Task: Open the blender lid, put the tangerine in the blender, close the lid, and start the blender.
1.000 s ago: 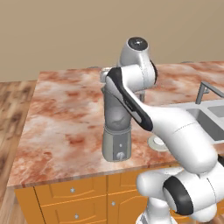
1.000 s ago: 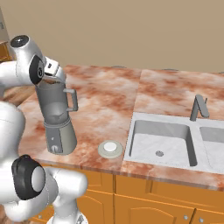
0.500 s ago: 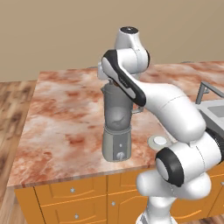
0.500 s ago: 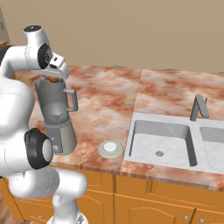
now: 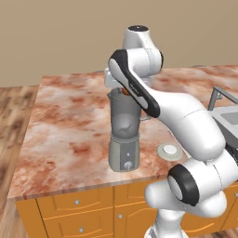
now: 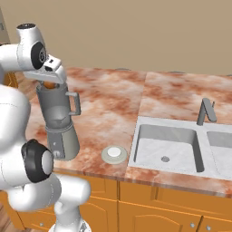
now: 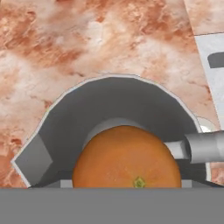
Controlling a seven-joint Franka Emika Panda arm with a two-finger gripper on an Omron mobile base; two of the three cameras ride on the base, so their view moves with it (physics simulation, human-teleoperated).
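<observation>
Gripping the tangerine, the gripper sits directly over the open mouth of the blender at the left of the right base frame. Seen from the hand, the fruit fills the lower centre above the jar's rim. The blender lid lies flat on the counter, lower centre, beside the sink.

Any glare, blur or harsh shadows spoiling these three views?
Left base view: even flat light, no glare, the blender sharp. Right base view: the blender lid casts hardly any shadow on the counter. Hand view: the tangerine looms large, its edges soft.
</observation>
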